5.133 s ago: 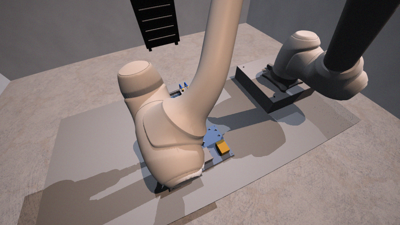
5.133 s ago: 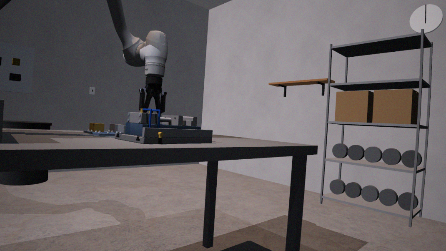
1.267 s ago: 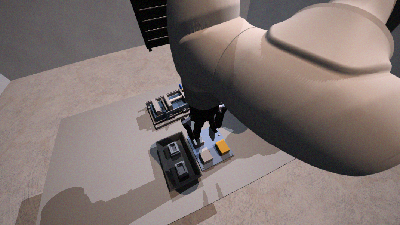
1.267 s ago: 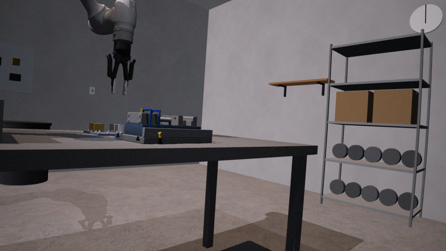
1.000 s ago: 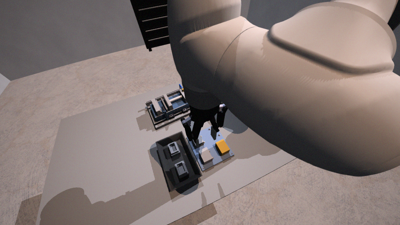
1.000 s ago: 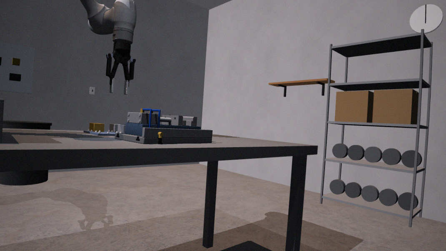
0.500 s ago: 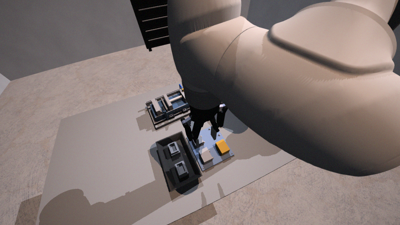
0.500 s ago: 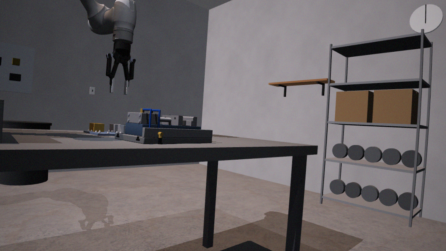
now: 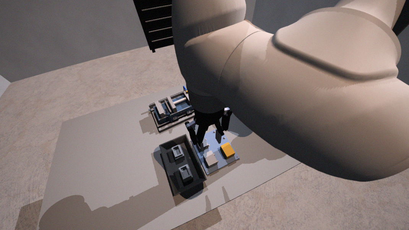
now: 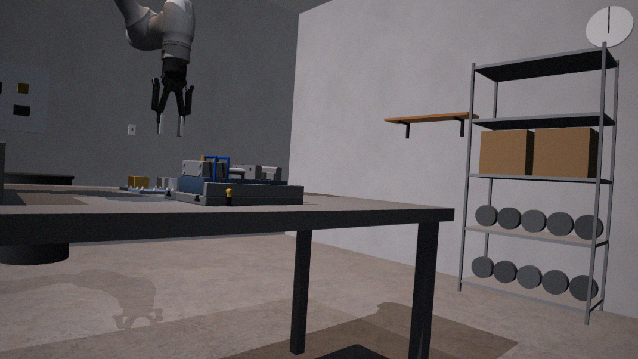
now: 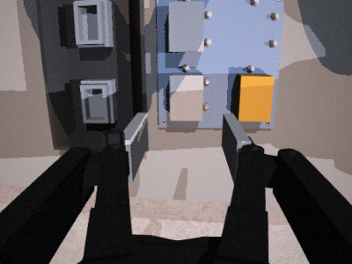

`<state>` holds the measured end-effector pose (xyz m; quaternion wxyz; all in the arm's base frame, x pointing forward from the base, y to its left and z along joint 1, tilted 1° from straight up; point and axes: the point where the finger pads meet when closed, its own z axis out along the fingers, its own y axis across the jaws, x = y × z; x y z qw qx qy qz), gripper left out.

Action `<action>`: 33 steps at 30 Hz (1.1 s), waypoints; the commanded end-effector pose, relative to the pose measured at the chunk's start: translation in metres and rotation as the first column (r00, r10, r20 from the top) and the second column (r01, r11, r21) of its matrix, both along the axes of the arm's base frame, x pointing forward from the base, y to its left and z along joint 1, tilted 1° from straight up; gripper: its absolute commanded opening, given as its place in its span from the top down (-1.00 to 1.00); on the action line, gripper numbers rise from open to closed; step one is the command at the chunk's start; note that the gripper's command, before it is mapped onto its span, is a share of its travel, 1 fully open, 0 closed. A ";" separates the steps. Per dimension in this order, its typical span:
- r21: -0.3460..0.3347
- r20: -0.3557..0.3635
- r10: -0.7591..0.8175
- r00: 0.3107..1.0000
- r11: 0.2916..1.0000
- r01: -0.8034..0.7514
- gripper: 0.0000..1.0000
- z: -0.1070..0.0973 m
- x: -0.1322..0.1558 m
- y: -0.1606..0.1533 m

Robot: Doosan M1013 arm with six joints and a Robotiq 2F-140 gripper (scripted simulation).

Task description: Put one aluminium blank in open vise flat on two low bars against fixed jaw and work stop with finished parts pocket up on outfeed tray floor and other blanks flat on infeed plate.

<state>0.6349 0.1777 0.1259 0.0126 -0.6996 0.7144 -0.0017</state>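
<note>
So, the hand (image 9: 210, 139) (image 10: 170, 130) (image 11: 185, 128) is partly open and empty above the blue plate (image 9: 213, 168) (image 10: 146, 191) (image 11: 220, 115), and I can't spot any readable labels or writing.

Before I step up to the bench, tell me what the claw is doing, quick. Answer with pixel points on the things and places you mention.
Claw (image 9: 210, 140) (image 10: 170, 133) (image 11: 185, 128): open partway, holding nothing, above the table.

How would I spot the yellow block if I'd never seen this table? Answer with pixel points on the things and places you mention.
On the table, find the blue plate (image 9: 211, 168) (image 11: 221, 121) beside the dark, open-topped tray (image 9: 168, 183) (image 11: 53, 128). The yellow block (image 9: 227, 150) (image 11: 254, 98) sits near the plate's edge away from the tray; its neighbouring blocks are pale grey.
</note>
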 end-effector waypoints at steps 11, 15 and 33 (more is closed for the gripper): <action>0.000 0.000 0.000 1.000 1.000 0.000 0.20 -0.024 0.001 0.000; 0.000 0.000 0.000 1.000 1.000 0.000 0.20 -0.039 0.001 0.001; 0.000 0.000 0.000 1.000 1.000 0.000 0.20 -0.102 0.002 0.002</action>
